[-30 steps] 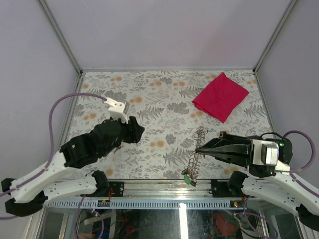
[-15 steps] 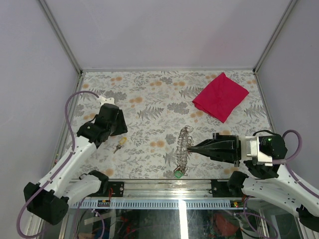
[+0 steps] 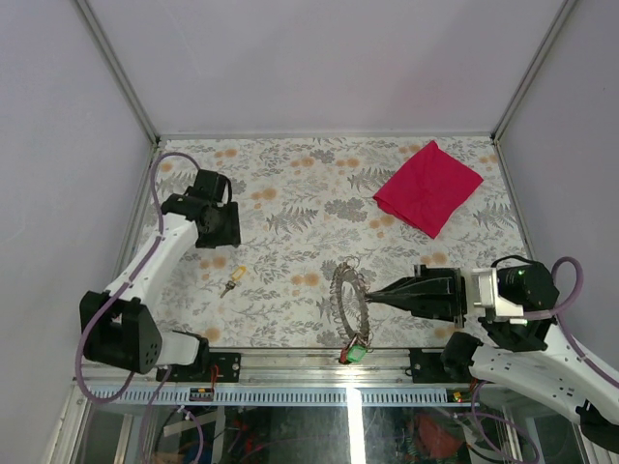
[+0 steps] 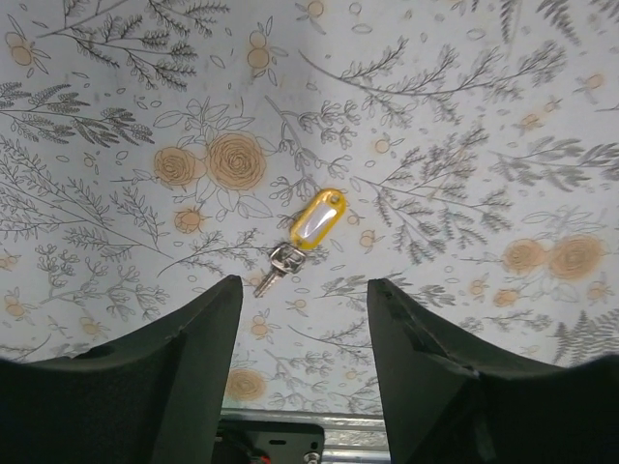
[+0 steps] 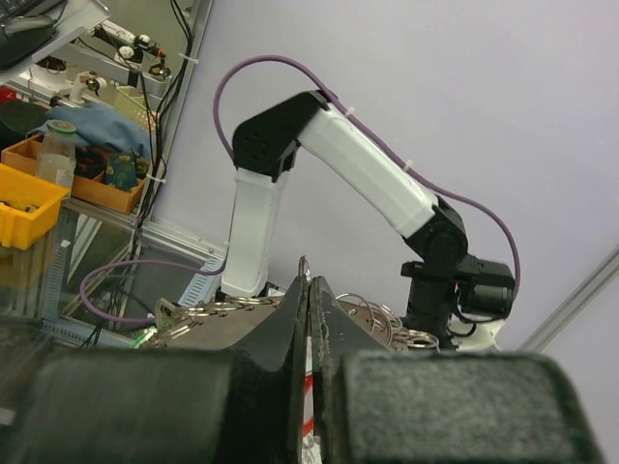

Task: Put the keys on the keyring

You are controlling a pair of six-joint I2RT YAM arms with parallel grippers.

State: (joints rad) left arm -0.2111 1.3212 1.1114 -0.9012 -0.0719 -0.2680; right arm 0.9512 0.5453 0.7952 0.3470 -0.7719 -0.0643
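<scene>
One key with a yellow head lies flat on the flowered table, left of centre. In the left wrist view the yellow-headed key lies just beyond my fingers, its metal blade pointing toward me. My left gripper hangs above and behind it, open and empty. At the near right, my right gripper is shut on the keyring, a bunch of wire rings held up on edge with a small green tag dangling below. Above the shut right gripper a ring of the keyring pokes up.
A red cloth lies folded flat at the far right of the table. The metal front rail runs along the near edge, right under the green tag. Grey walls close in the left, back and right sides.
My left arm drew back toward the far left, uncovering the yellow-headed key on the table, and its jaws widened a little. My right gripper carried the keyring leftward.
</scene>
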